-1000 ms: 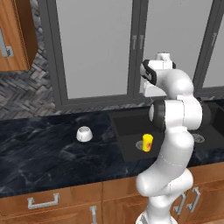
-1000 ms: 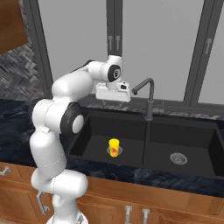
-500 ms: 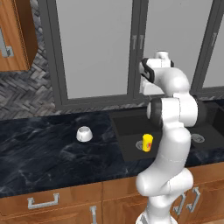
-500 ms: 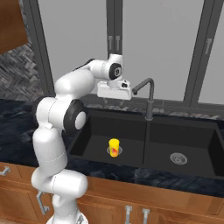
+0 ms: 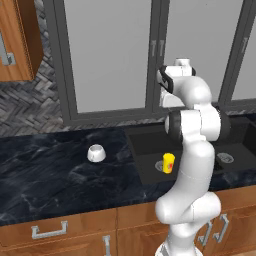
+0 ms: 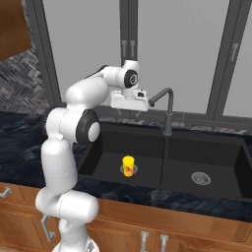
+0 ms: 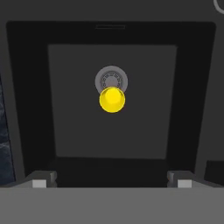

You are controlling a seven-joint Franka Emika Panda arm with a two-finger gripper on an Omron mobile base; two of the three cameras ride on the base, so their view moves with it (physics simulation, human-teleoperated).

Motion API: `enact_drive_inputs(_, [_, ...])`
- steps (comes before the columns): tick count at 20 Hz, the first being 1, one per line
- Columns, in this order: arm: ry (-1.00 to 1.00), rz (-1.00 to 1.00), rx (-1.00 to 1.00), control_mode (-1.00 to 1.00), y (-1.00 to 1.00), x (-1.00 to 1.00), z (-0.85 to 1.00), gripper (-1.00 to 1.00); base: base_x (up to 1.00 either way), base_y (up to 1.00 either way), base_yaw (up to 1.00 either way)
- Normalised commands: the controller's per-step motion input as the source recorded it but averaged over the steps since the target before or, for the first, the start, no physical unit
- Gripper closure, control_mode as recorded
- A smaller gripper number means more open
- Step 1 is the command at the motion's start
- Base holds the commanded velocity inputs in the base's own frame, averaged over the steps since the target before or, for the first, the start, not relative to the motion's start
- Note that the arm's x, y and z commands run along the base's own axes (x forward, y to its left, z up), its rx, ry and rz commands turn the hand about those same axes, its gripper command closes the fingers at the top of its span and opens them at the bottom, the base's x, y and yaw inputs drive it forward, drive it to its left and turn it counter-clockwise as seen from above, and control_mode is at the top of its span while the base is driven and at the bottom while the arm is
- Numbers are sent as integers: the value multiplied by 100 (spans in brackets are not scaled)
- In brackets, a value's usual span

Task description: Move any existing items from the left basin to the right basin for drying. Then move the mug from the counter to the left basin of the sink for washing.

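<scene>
As the arm swings a touch further over the sink [image 6: 162, 167], the pincer [image 7: 112, 183] now hangs high above the left basin [image 6: 113, 147] with its jaws spread wide and nothing in them. Yellow cup [image 7: 112, 99] stands upright just beside the drain [image 7: 111, 78], dead ahead of the hand, so I'd say the descent comes next. Over on the surface [image 5: 55, 175], the white mug [image 5: 96, 153] waits its turn.
</scene>
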Motion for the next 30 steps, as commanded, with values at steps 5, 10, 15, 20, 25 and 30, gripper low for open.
enact_drive_inputs(5, [0, 0, 0, -100, -7, 6, -22, -100, 0, 0, 0])
enact_drive_inputs(10, [0, 0, 0, -100, -6, 1, -22, -100, 0, 0, 0])
enact_drive_inputs(15, [-1, 0, 0, -100, -1, 0, -18, -100, 0, 0, 0])
enact_drive_inputs(20, [-7, 0, 0, -100, 0, -1, -19, -100, 0, 0, 0])
enact_drive_inputs(25, [-8, 0, 0, -100, 0, 0, -19, -100, 0, 0, 0])
enact_drive_inputs(30, [-9, 0, -3, -100, 0, -3, -25, -100, 0, 0, 0])
